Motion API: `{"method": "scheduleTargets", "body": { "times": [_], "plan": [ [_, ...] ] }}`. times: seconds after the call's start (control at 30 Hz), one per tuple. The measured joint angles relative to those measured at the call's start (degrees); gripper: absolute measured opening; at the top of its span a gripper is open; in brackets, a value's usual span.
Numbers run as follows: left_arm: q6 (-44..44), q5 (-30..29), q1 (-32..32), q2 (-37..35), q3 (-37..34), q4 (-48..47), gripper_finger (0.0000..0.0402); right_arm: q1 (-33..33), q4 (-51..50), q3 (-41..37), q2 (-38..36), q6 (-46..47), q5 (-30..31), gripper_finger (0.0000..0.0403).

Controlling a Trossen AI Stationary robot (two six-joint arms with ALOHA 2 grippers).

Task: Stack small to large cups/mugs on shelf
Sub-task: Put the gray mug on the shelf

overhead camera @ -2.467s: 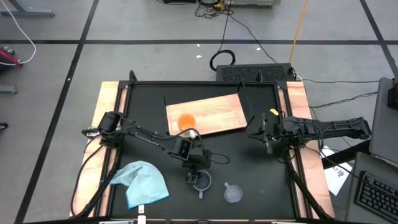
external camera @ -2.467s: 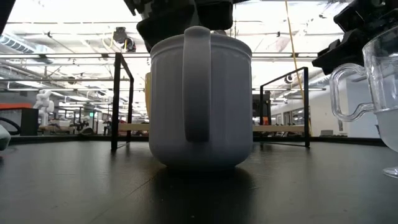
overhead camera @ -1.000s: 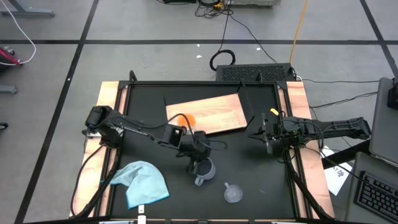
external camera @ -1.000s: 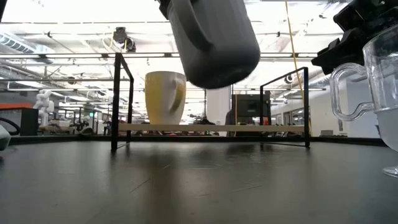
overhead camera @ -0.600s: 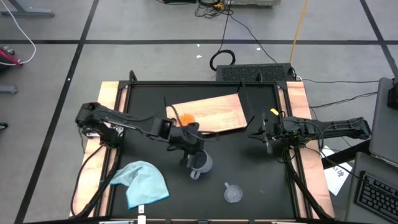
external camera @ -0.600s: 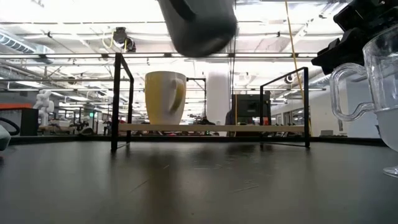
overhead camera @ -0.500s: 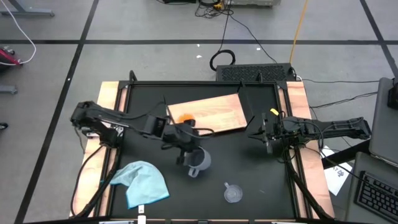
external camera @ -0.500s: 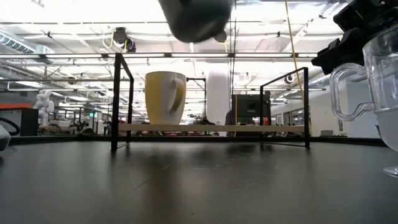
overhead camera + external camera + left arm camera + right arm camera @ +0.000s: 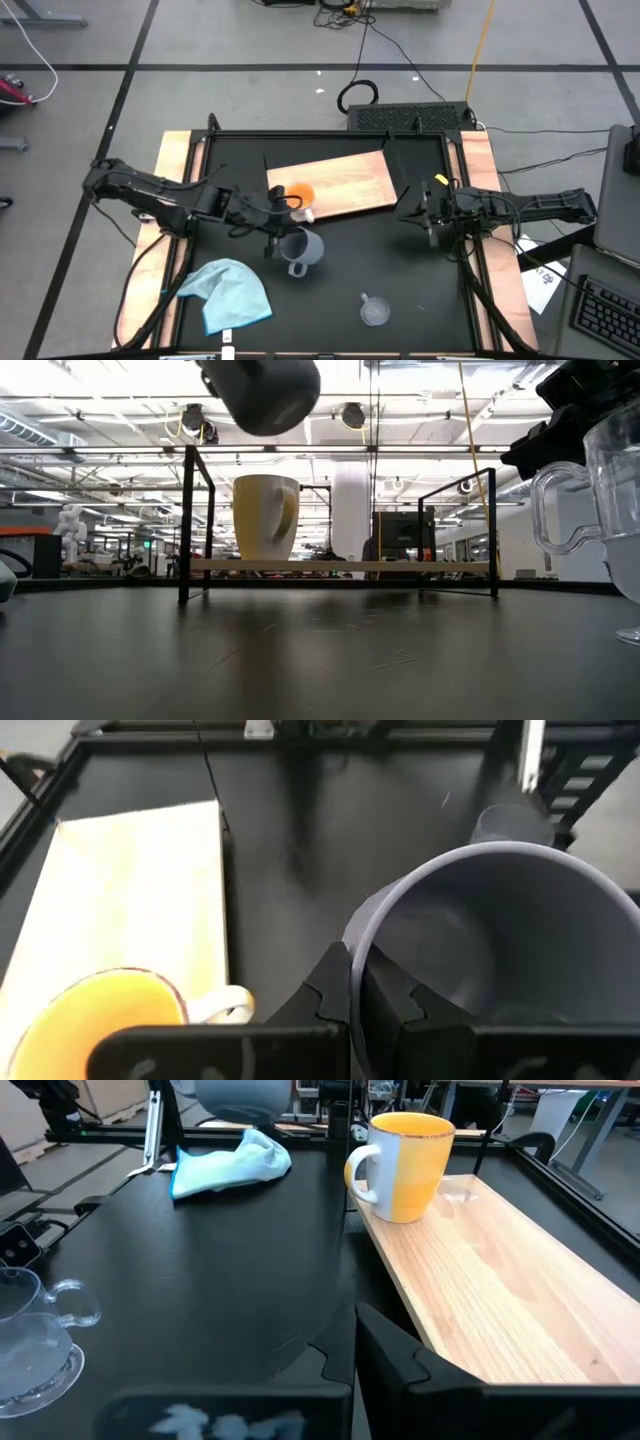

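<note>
- Grey-blue cup point(image 9: 299, 247) was held aloft by the left gripper point(image 9: 278, 240), clear of the black tabletop point(image 9: 400, 290); the fingers point(image 9: 345, 982) were clamped on its rim, one inside and one outside the wall.
- Position of the held cup: just off the near edge of the shelf point(image 9: 350, 180), beside the orange cup point(image 9: 298, 193), with its handle pointing toward the front of the table.
- Orange cup stood upright on the left end of the shelf, open mouth up, white handle turned toward the shelf's near edge.
- Governing relation: the orange cup lay just beyond the held cup, toward the back of the table and level with it across the table. Judged from this, the next move calls for a short carry rearward over the shelf edge, turning the cup upright.
- Clear cup point(image 9: 374, 311) remained on the tabletop near the front, well apart from both grippers.
- Right gripper point(image 9: 428, 218) waited off the shelf's right end, holding nothing; whether its fingers were parted or closed could not be told.
- Left arm was plainly the nearer to the orange cup.
- Light blue cloth point(image 9: 228, 292) lay at front left, out of the path.
</note>
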Motion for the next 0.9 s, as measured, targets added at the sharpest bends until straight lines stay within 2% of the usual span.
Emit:
{"method": "scheduleTargets", "body": {
  "times": [0.23, 0.4, 0.57, 0.9],
  "plan": [
    [-0.9, 0.1, -2.2, -5.7, -10.8, 13.0, 0.0006, 0.0, 0.3, 0.0, -0.3, 0.4, 0.0, 0.0],
    [0.4, 0.8, -3.9, -5.2, -15.7, 22.7, 0.0006, 0.0, 0.7, 0.0, -0.6, 0.6, 0.0, 0.0],
    [2.0, 2.1, -3.9, -4.2, -18.2, 31.4, 0.0006, 0.0, 1.0, 0.0, -0.7, 0.6, 0.0, 0.0],
    [5.1, 5.0, 0.1, -4.1, -18.5, 36.1, 0.0005, 0.0, 1.2, 0.0, -0.7, 0.6, 0.0, 0.0]
  ]
}}
